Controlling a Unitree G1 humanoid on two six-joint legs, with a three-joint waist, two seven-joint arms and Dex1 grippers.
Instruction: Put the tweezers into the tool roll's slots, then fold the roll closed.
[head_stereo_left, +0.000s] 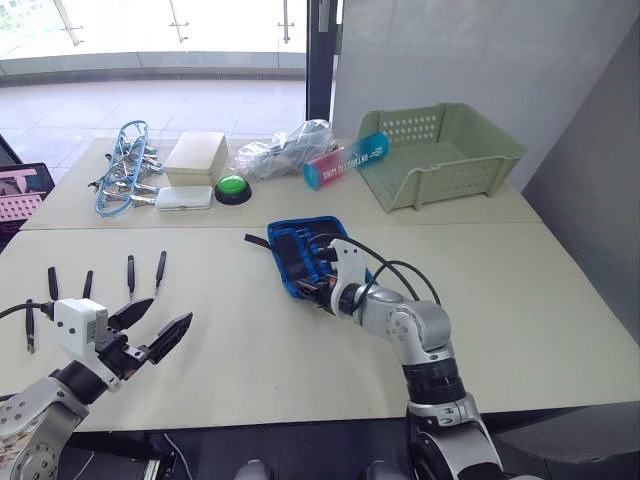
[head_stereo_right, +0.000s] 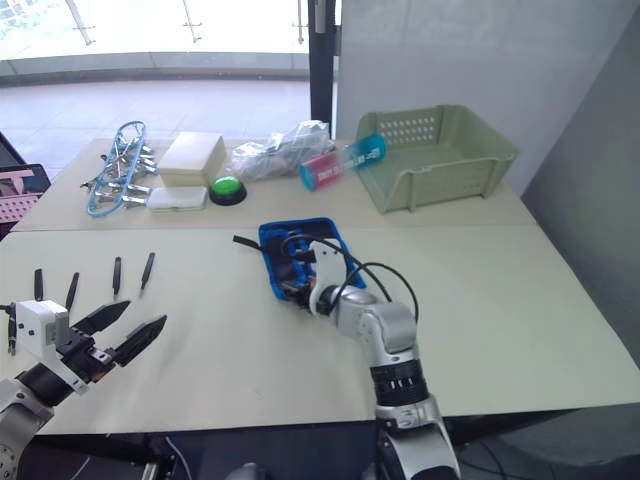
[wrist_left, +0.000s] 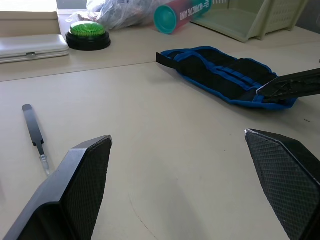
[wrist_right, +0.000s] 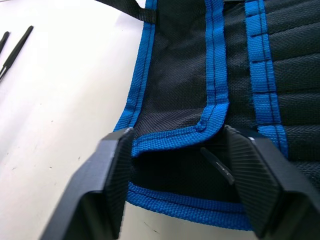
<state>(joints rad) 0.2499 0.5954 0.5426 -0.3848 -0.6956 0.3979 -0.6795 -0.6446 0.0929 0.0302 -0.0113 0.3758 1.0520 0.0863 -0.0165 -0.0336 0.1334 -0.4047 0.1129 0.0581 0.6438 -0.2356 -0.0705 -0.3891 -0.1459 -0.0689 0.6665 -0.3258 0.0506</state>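
Note:
The tool roll (head_stereo_left: 305, 250) lies open mid-table, black with blue edging, its strap (head_stereo_left: 257, 241) trailing toward the left. My right gripper (head_stereo_left: 322, 292) is at the roll's near edge, open, its fingers (wrist_right: 112, 170) straddling a blue-edged flap (wrist_right: 175, 135). The slots (wrist_right: 295, 75) run in a row beside that flap. Several slim black tweezers (head_stereo_left: 130, 275) lie side by side on the table at the left, and one more (head_stereo_left: 30, 330) is nearer the edge. My left gripper (head_stereo_left: 170, 311) hovers just in front of them, open wide and empty. One of the tweezers (wrist_left: 35, 132) lies beside its finger.
Along the back stand a green basket (head_stereo_left: 440, 160), a pink and teal tube (head_stereo_left: 345, 160), a crumpled plastic bag (head_stereo_left: 285, 150), a green button (head_stereo_left: 232, 188), a white case (head_stereo_left: 184, 197), a beige box (head_stereo_left: 196, 157) and silver tools in a light-blue ring (head_stereo_left: 125, 165).

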